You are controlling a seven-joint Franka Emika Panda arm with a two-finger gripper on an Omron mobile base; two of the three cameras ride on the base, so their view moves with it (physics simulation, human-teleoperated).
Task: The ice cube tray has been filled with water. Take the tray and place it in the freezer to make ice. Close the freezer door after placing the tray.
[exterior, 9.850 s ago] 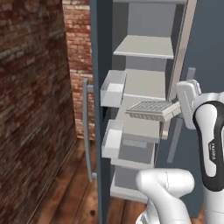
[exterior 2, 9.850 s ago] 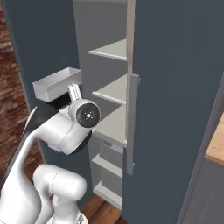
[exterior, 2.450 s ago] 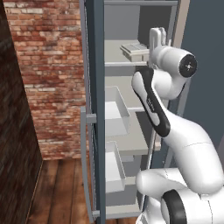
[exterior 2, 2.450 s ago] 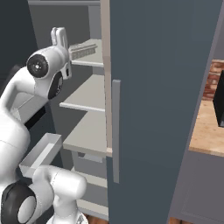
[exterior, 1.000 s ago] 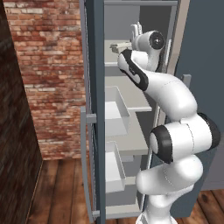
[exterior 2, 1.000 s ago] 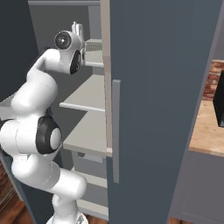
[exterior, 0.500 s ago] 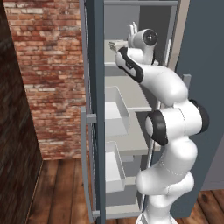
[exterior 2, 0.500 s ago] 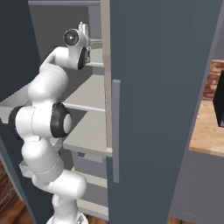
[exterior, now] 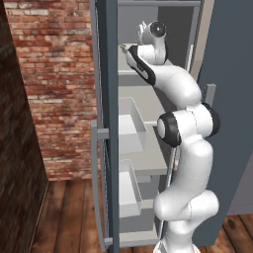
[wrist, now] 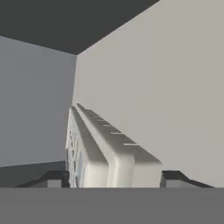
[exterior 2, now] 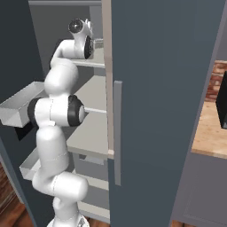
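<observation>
Grey freezer (exterior: 148, 99) walls close round me up at the top shelf (exterior 2: 95, 60). My gripper (wrist: 116, 179) has its fingertips (wrist: 173, 178) closed on either side of the ice cube tray (wrist: 103, 148), no gap showing on either flank. Pale ribbed tray, grid cells along one face, running away toward the back corner. Freezer door (exterior: 106, 123) stands wide open; side wall sits close beside the tray.

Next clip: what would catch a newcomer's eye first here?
The white arm stretching up into the open freezer, its gripper at an upper shelf. In the hand view, the ice cube tray lies between the fingertips, which are closed on it.
</observation>
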